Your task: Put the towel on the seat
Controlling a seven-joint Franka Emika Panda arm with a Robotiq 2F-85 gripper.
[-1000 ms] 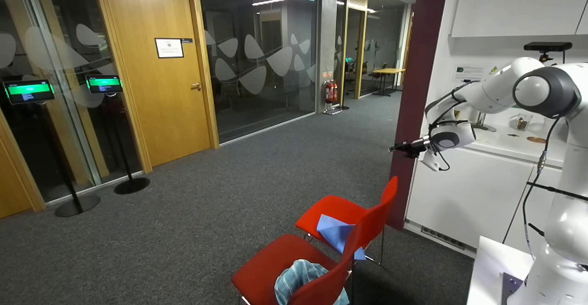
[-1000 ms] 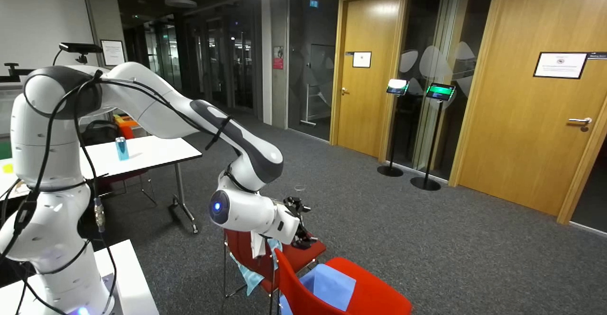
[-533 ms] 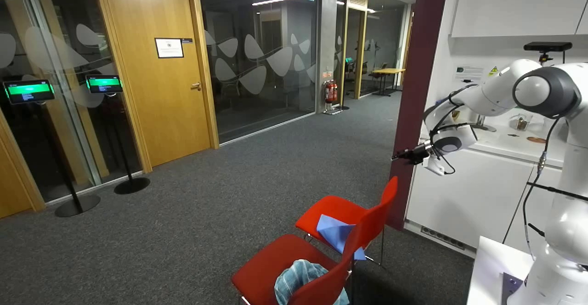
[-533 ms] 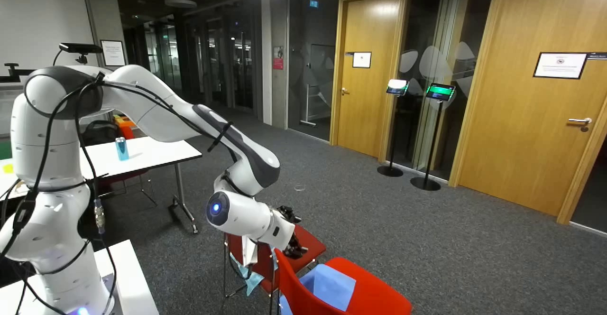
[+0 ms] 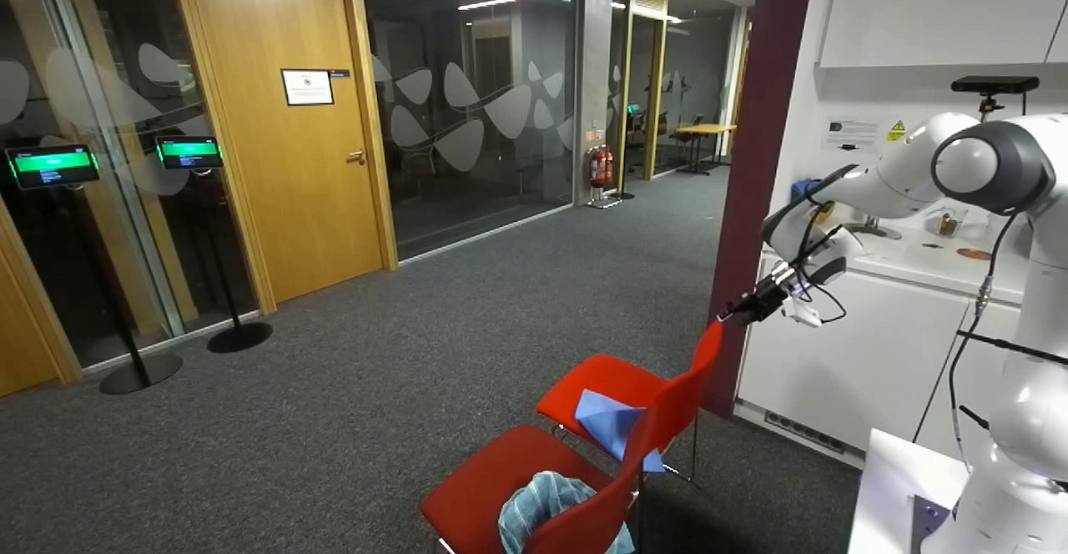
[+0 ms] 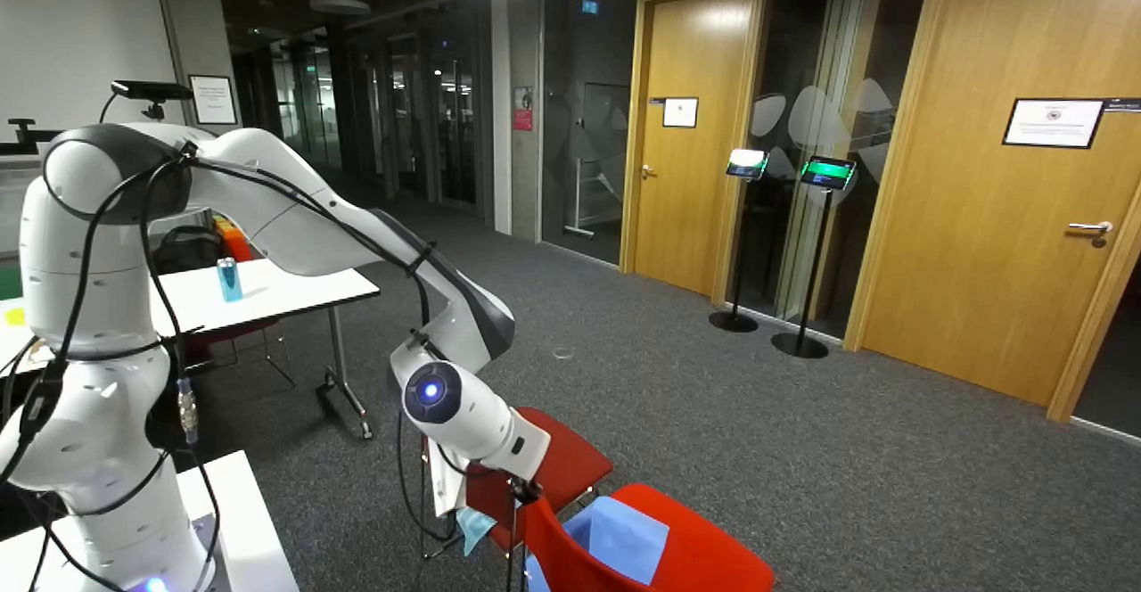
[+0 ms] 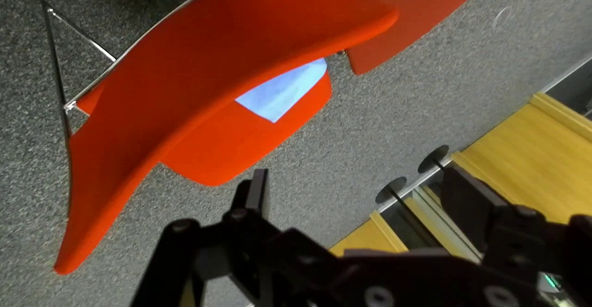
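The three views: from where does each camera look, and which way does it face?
Exterior view: off the arm, which shows at picture right; faces the glass wall.
Exterior view: off the arm, which shows at picture left; faces the wooden doors.
Wrist view: by the open gripper, aimed down at a red chair and blue cloth; fingers show.
Both exterior views share arm, chair and cloth.

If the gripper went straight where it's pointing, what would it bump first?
Probably the brighter red chair: in both exterior views the gripper points down toward it. Depth is unclear, so I can't tell whether backrest or seat comes first.
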